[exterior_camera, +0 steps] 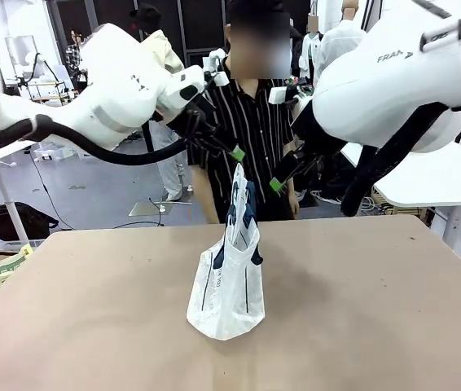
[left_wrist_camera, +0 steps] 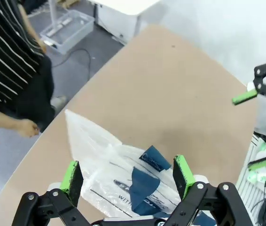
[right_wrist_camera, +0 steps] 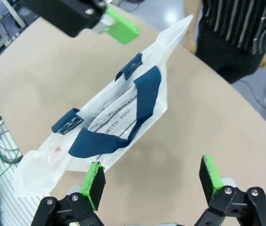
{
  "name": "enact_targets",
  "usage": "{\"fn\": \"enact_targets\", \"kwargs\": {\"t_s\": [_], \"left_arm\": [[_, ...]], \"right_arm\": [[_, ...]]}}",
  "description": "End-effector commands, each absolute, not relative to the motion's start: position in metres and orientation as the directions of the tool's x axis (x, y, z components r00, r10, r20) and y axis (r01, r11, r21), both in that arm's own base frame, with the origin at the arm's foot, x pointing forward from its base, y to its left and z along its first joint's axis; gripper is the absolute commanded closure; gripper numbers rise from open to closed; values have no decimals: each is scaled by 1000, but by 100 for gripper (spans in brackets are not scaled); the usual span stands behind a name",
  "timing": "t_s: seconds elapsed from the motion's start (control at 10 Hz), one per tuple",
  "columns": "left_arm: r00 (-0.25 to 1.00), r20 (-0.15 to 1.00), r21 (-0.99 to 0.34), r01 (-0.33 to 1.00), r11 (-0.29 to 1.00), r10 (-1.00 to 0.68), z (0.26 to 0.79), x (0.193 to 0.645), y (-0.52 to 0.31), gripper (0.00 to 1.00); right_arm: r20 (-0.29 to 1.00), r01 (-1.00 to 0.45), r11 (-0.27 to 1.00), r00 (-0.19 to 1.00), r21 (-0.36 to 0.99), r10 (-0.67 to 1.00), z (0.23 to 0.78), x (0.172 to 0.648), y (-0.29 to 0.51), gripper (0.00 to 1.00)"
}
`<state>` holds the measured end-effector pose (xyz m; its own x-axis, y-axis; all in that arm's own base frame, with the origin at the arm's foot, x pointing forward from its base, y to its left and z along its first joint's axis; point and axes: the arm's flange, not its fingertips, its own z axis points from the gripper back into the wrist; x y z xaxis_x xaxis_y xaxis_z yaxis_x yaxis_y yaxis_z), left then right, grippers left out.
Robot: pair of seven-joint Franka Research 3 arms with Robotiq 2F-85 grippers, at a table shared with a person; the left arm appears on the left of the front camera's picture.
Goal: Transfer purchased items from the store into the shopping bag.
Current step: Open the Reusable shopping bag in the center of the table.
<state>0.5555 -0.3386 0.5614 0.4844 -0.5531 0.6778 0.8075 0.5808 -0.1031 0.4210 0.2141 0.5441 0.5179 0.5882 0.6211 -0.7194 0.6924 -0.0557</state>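
Observation:
The shopping bag (exterior_camera: 229, 281), translucent white with navy strap handles, stands upright and narrow at the middle of the brown table (exterior_camera: 361, 309). Both grippers hang near its top, apart from it. My left gripper (exterior_camera: 224, 145) is just up and left of the bag's peak, and my right gripper (exterior_camera: 289, 169) is right of it and slightly lower. In the left wrist view the left gripper (left_wrist_camera: 126, 172) is open over the bag (left_wrist_camera: 109, 157). In the right wrist view the right gripper (right_wrist_camera: 152, 176) is open beside the bag (right_wrist_camera: 123, 108). The store and the purchased items are out of view.
A person in a striped shirt (exterior_camera: 251, 122) stands at the far edge of the table, one hand (left_wrist_camera: 27, 128) hanging near that edge. A yellow-green box (exterior_camera: 4, 267) lies off the table's left side. A white table (exterior_camera: 442, 175) stands at the right.

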Motion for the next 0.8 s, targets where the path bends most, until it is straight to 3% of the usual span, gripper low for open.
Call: {"fn": "enact_targets", "kwargs": {"t_s": [0.0,0.7], "left_arm": [[516,616,-119,808,577,-595,564,580,-344,0],[602,478,-176,779,601,-640,542,601,-361,0]], "right_arm": [[611,-733,680,533,-12,585,549,429,221,0],[572,-777,625,548,78,611,526,426,252,0]]}}
